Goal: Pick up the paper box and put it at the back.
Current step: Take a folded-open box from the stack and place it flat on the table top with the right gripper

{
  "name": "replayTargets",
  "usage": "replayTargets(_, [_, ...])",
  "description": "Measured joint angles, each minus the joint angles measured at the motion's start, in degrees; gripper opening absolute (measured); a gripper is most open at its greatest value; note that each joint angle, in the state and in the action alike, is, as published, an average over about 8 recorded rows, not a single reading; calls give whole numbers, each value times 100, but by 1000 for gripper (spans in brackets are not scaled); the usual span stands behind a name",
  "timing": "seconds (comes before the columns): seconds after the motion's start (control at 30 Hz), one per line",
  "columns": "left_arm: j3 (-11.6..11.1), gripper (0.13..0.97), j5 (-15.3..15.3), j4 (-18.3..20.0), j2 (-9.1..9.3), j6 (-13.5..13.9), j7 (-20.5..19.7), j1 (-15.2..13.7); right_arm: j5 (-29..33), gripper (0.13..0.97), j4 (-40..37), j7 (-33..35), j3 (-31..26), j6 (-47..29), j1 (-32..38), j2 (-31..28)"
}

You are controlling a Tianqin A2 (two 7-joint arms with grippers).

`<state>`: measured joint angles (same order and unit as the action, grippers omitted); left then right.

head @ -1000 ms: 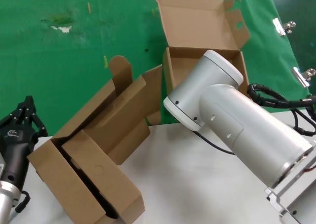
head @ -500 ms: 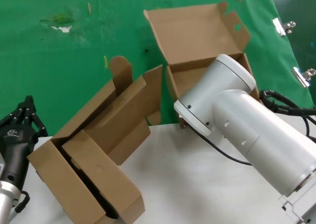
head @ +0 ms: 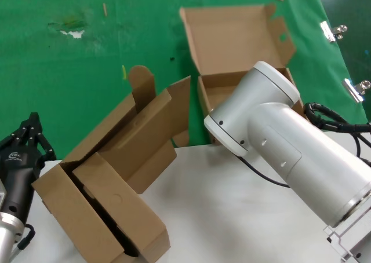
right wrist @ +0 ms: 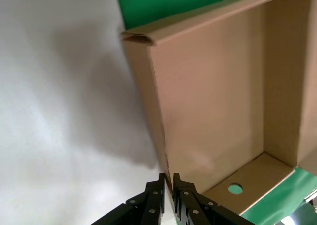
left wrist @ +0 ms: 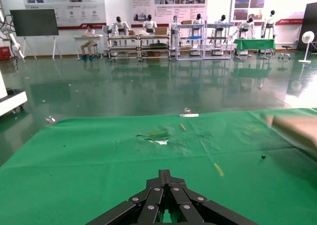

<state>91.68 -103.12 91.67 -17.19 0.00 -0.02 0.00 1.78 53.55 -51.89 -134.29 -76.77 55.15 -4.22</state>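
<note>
Right, the right gripper (right wrist: 168,185) is pinched on the near wall of the paper box (head: 237,48), 1 finger either side of that thin cardboard. The box sits mostly on the green sheet (head: 75,83), at the edge of the white tabletop (head: 232,211), lid standing open toward the back. The risk, as I judge it: a pinch on 1 floppy wall could let the tray twist or slip out if the arm pushes fast, and the lid might fold over. Against half a second ago, the box has swung slightly and the lid looks squarer. The left gripper (head: 32,132) waits closed and empty at the near left, beside the nested boxes (head: 116,176).
</note>
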Motion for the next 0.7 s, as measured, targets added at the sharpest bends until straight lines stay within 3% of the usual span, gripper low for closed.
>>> replayTargets(0.43, [0, 140, 0, 0, 0, 0, 0, 0, 66, 248, -114, -276, 68, 170, 28, 95])
replayTargets(0.7, [0, 140, 0, 0, 0, 0, 0, 0, -334, 374, 583, -270, 517, 198, 16, -32])
